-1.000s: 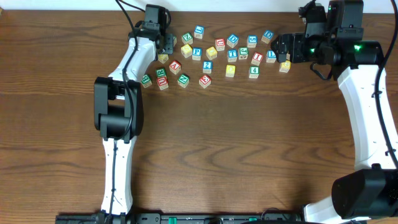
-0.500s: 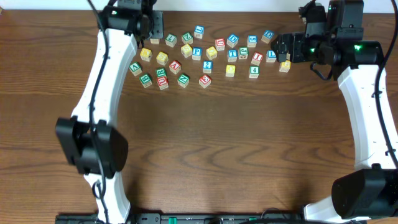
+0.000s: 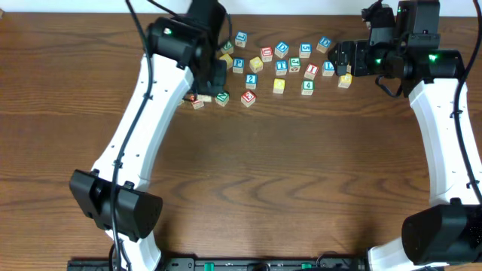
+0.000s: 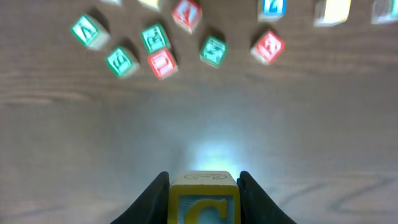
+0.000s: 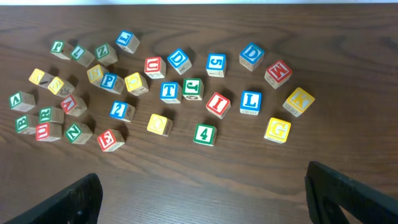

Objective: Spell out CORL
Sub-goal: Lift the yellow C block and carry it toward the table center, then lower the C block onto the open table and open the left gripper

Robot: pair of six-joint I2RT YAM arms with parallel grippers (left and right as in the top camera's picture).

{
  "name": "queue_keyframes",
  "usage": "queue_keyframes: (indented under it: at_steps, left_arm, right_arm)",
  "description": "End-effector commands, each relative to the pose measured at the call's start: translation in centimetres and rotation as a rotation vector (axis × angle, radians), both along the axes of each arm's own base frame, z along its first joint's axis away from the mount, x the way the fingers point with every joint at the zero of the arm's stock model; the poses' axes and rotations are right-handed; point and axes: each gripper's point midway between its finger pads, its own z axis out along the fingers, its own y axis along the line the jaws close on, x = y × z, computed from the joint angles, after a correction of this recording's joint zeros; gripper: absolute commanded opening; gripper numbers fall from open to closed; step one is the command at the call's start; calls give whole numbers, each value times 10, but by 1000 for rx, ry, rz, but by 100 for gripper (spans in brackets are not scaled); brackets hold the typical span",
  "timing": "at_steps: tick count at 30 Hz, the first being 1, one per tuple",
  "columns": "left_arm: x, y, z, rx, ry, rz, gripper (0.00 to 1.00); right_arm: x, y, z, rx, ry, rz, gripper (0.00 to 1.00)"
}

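My left gripper [image 4: 203, 205] is shut on a yellow block with a yellow C on a blue face [image 4: 203, 200] and holds it above bare table. In the overhead view the left gripper [image 3: 214, 74] is over the left part of the block cluster, and the C block is hidden under the wrist. A blue L block [image 5: 250, 102] lies at the right of the cluster, also seen in the overhead view [image 3: 328, 68]. My right gripper [image 5: 205, 199] is open and empty, near the cluster's right end [image 3: 341, 59].
Several more letter and number blocks lie scattered along the back of the wooden table [image 3: 286, 173]: green and red ones at the left [image 4: 161, 62], a green 4 [image 5: 204, 134], a yellow G [image 5: 277, 129], and a yellow K [image 5: 298, 101].
The left arm has swung from the back left corner to the right and forward, over the left part of the cluster. The right arm has not moved.
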Motion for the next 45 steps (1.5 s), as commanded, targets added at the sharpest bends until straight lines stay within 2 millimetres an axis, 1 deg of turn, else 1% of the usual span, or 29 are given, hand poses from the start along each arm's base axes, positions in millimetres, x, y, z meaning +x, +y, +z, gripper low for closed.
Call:
queue_keyframes:
  at_steps: [1,4,7,10,12,14,15,17,19,23,26,30,34,40,45]
  left_arm:
    - [-20,-2,-18,20,77,35,26]
    - [-31,-6,-39,34,133,48,26]
    - [-48,-12,-69,52,204,71,25]
    - [-58,-17,-83,66,231,71,25]
    - [-63,-24,-94,72,238,59,25]
    - [-68,-36,-111,68,230,59,24]
    - [-68,-39,-116,64,224,59,24]
    - [-68,-43,-125,58,210,73,24]
    - [-63,-41,-135,68,180,112,24]
    - [-47,-38,-151,65,90,203,22]
    - [-44,-44,-166,19,61,260,22]
    - [-38,-58,-182,-38,6,245,22]
    - [-30,-66,-188,-70,-37,224,23]
    - [-29,-67,-200,-55,-31,191,23]
    - [-28,-69,-200,-55,-40,167,23]
  right_arm:
    - [2,0,9,2,-23,11,99]
    - [2,0,9,2,-23,11,99]
    - [2,0,9,2,-23,11,99]
    - [2,0,9,2,-23,11,99]
    - [2,0,9,2,-23,11,99]
    - [2,0,9,2,-23,11,99]
    - [2,0,9,2,-23,11,99]
    - [2,0,9,2,-23,11,99]
    - [2,0,9,2,-23,11,99]
    - [2,0,9,2,-23,11,99]
    - [2,0,9,2,-23,11,99]
    - [2,0,9,2,-23,11,99]
    - [2,0,9,2,-23,11,99]
    - [2,0,9,2,-23,11,99]
    - [2,0,9,2,-23,11,99]
